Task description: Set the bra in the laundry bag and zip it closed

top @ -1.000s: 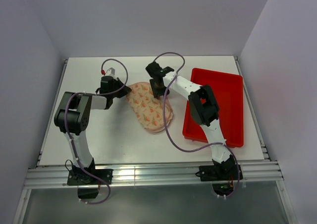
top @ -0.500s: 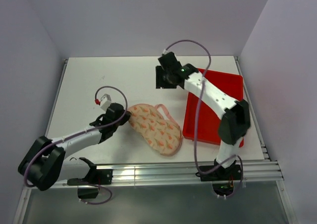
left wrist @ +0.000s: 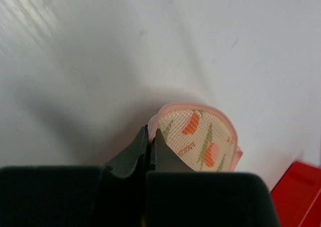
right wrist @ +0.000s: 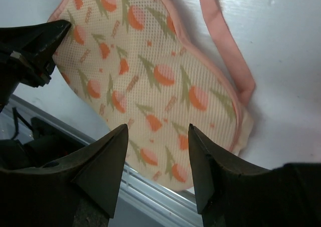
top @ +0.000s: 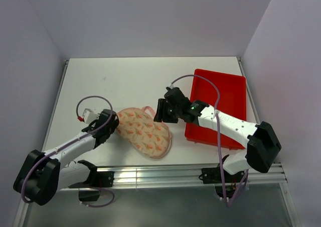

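From above, the laundry bag (top: 143,131) lies flat on the white worktop (top: 130,81), near its front edge and a little left of centre, printed side up. It looks closed, so I cannot tell what is inside it. A pink loop (top: 147,108) pokes out at its far side. The left pincer (top: 112,124) reaches in low from the left and meets the bag's left end. The right pincer (top: 161,111) sits at the bag's far right end, its arm stretched across in front of the red tray (top: 225,94), which lies to the right of the bag.

In the left wrist view, the left pincer (left wrist: 150,139) has its two dark fingers pressed together, nipping the pink rim of the bag (left wrist: 200,136) right at the tips. A corner of the tray (left wrist: 301,192) shows at the lower right.

In the right wrist view, the right pincer (right wrist: 157,131) stands apart, both fingers spread above the bag (right wrist: 145,71) and clasping nothing. The bag's mesh face with its orange print fills the gap between them. The loop (right wrist: 225,46) curves along the bag's right side on the worktop (right wrist: 286,86). The left pincer (right wrist: 37,43) touches the bag's rim at the upper left.
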Motion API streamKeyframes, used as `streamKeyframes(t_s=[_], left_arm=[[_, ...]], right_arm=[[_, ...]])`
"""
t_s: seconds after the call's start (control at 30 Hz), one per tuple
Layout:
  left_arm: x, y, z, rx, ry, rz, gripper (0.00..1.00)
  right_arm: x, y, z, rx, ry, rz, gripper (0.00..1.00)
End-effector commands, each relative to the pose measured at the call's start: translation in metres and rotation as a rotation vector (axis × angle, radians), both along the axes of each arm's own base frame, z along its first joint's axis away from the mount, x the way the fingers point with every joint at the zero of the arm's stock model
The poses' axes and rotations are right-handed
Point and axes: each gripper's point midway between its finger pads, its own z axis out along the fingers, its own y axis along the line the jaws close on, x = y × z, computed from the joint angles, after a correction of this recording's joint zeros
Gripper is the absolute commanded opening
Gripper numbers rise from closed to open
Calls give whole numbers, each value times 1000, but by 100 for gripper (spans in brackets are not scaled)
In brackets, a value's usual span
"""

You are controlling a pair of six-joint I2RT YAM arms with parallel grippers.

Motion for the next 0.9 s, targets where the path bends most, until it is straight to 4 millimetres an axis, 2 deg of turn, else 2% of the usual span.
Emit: streamKeyframes(t_s=[0.0,0.1,0.23,0.33,0.6,0.73,0.77,0.87], left_arm=[[17,23,16,-65,-42,172,0],[19,28,19,-198,-82,255,0],[6,31,22,-319,-136,293,0],[-6,32,17,-334,-136,277,0],[-30,25,-16,-378,-84,234,0],[-30,24,-19,-372,-89,215,0],[-29,23,-18,-372,-90,209,0],[-28,21,-19,-369,-83,197,0]], right_arm=[[13,29,34,119,-66,-26,59],[6,42,28,178,-36,-38,59],[-5,51,20,245,7,-37,59],[-20,60,16,311,40,-26,59],[-63,92,2,550,187,-67,62],[-92,114,6,593,241,-43,66],[-93,118,7,595,245,-47,67],[-98,126,-11,573,286,-78,68]])
